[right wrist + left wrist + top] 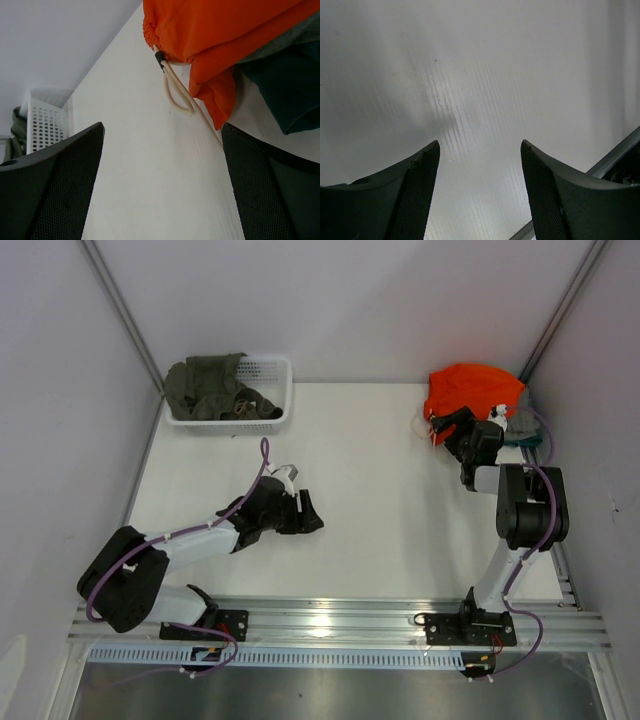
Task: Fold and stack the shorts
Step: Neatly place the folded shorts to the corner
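Note:
The bright orange shorts (pixel 473 390) lie bunched at the far right corner of the table, on top of grey and teal garments. In the right wrist view the shorts (pixel 220 35) fill the top, and their white drawstring (pixel 179 92) trails onto the table. My right gripper (pixel 447 430) stands wide open just in front of the shorts' near-left edge, nothing between its fingers (pixel 162 132). My left gripper (pixel 310 512) hovers open over bare table at centre left, far from the shorts, and its wrist view shows only white surface between its fingers (pixel 480 145).
A white basket (pixel 277 400) holding an olive-green garment (pixel 210 385) stands at the far left. Grey and teal garments (pixel 522 426) lie under and right of the shorts. A metal rail (pixel 340 620) runs along the near edge. Walls close in the sides.

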Controlling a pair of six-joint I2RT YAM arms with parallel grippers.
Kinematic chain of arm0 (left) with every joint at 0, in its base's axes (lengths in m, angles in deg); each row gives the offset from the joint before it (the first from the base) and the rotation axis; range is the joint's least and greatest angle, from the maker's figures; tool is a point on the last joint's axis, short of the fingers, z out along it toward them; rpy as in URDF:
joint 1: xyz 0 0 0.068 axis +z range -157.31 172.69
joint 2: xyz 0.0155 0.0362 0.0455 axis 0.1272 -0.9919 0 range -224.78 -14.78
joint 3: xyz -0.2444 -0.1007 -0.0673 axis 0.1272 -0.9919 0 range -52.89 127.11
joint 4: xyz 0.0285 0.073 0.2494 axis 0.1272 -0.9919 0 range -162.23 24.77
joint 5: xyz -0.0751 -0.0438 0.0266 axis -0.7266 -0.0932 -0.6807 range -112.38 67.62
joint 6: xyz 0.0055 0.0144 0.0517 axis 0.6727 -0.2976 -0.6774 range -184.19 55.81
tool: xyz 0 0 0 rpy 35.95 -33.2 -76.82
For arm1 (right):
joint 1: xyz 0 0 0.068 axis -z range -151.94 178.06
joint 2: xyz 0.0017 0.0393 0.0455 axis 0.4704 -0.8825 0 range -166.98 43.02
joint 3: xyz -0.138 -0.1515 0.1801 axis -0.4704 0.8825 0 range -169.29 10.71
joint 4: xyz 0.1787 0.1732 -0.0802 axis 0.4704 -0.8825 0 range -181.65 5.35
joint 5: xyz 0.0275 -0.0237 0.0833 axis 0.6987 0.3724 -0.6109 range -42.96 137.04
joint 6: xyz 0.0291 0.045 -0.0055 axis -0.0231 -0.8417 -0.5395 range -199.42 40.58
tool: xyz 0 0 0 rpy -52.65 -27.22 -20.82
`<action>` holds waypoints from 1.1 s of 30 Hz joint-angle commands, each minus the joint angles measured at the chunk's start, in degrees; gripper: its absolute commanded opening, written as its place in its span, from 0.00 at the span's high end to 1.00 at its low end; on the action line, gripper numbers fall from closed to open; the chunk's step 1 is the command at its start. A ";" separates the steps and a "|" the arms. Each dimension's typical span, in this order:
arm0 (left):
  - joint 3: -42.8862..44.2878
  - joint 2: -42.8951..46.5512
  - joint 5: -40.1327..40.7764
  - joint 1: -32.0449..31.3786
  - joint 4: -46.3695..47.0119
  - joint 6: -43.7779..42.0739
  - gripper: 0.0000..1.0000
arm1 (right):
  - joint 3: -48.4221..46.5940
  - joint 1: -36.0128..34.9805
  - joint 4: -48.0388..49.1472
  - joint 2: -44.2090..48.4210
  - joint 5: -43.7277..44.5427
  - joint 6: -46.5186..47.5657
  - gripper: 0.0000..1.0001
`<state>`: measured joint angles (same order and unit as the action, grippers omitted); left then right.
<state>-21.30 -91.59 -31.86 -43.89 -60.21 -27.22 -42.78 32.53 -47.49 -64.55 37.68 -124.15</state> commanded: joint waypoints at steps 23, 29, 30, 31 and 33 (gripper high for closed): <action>1.54 -0.35 0.07 -0.42 0.70 -1.73 0.19 | -6.09 -1.57 11.87 -10.29 11.99 4.21 0.00; 1.80 0.17 0.42 -0.42 -0.27 -1.99 0.18 | -8.38 -1.66 15.56 -14.15 13.23 0.71 0.01; 1.72 0.26 0.60 -0.42 -0.44 -2.08 0.18 | -9.16 -1.66 15.83 -14.68 13.32 0.18 0.01; 1.80 0.26 0.77 -0.42 -0.53 -2.17 0.18 | -9.61 -1.66 16.00 -15.21 13.41 -0.35 0.01; 2.15 0.26 0.77 -0.42 -0.71 -2.25 0.18 | -10.49 -1.92 16.27 -16.27 14.02 -2.02 0.00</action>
<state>-21.28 -92.75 -31.71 -43.89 -60.82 -27.88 -50.82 31.11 -35.38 -79.21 48.34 -123.77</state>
